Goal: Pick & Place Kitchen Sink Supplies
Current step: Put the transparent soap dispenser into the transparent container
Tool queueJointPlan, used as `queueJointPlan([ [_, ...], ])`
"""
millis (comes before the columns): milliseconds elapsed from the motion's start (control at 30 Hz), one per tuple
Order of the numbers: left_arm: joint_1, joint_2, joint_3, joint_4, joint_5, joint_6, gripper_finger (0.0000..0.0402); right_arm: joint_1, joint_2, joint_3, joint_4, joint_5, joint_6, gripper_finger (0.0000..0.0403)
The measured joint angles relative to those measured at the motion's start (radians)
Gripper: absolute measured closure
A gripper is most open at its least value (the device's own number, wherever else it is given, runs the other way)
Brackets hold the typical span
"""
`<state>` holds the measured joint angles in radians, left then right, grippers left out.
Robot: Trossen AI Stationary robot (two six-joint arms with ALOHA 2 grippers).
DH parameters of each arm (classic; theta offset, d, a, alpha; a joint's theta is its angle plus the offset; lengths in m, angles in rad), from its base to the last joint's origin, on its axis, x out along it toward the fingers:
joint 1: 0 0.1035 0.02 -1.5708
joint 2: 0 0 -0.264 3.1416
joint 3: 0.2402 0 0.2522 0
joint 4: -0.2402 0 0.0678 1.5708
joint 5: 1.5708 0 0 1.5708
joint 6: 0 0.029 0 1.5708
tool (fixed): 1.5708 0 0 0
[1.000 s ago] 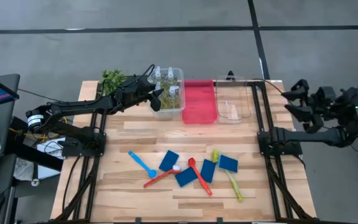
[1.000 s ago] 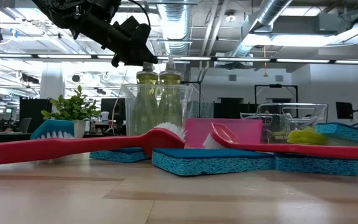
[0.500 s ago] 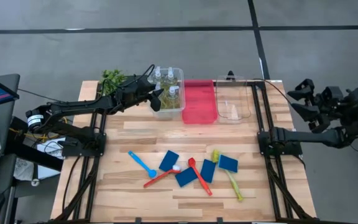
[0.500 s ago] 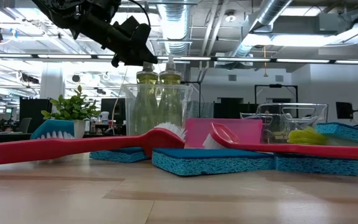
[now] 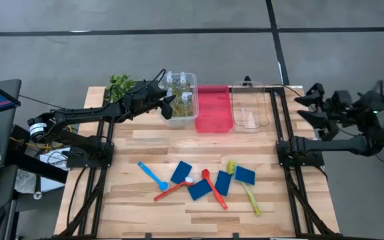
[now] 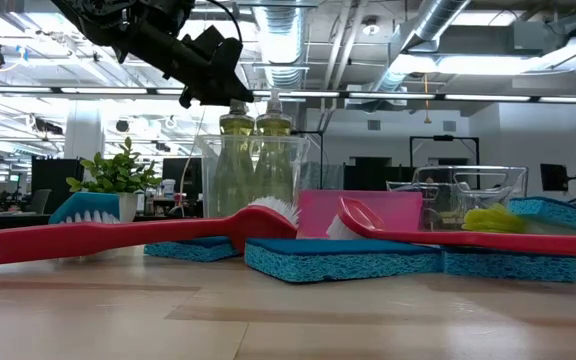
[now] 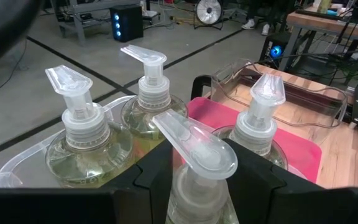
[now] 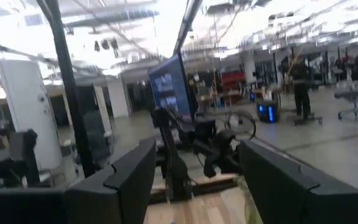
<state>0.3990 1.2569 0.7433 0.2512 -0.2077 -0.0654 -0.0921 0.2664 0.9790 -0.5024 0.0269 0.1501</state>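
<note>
My left gripper (image 5: 168,107) is over the near left corner of a clear bin (image 5: 193,117) at the table's far side, shut on a clear bottle of yellow-green liquid (image 7: 196,146). Three more such bottles (image 7: 79,134) (image 7: 146,93) (image 7: 258,127) stand upright in that bin. Several blue sponges (image 5: 181,171) and brushes in blue (image 5: 153,176), red (image 5: 213,188) and yellow-green (image 5: 245,188) lie on the table's near half. My right gripper (image 5: 309,107) is open in the air beyond the table's right edge, with nothing between its fingers (image 8: 129,177). My left gripper pinches the bottle at its neck (image 7: 197,193), just under the white pump top, between its two fingers (image 7: 157,177). The fingers come slanting down from the table's left. The bottle stands upright inside the bin; the gripper hides its base.
A red bin (image 5: 213,108) and a second clear bin (image 5: 249,107) stand to the right of the bottle bin. A small green plant (image 5: 120,85) sits at the far left corner. Bare wood lies between the bins and the sponges.
My right gripper has swung from beyond the table's right edge toward the table, still open. My left gripper and its bottle have kept still.
</note>
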Motion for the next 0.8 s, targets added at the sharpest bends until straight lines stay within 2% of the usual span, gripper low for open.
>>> queueJointPlan([
  [500, 0.000, 0.000, 0.000, 0.000, 0.000, 0.000, 0.0266, 0.000, 0.341, 0.000, 0.012, 0.000, -0.002, 0.0178],
  [800, 0.000, 0.000, 0.000, 0.000, 0.000, 0.000, 0.0266, 0.000, 0.459, 0.000, 0.010, 0.000, -0.001, 0.0178],
])
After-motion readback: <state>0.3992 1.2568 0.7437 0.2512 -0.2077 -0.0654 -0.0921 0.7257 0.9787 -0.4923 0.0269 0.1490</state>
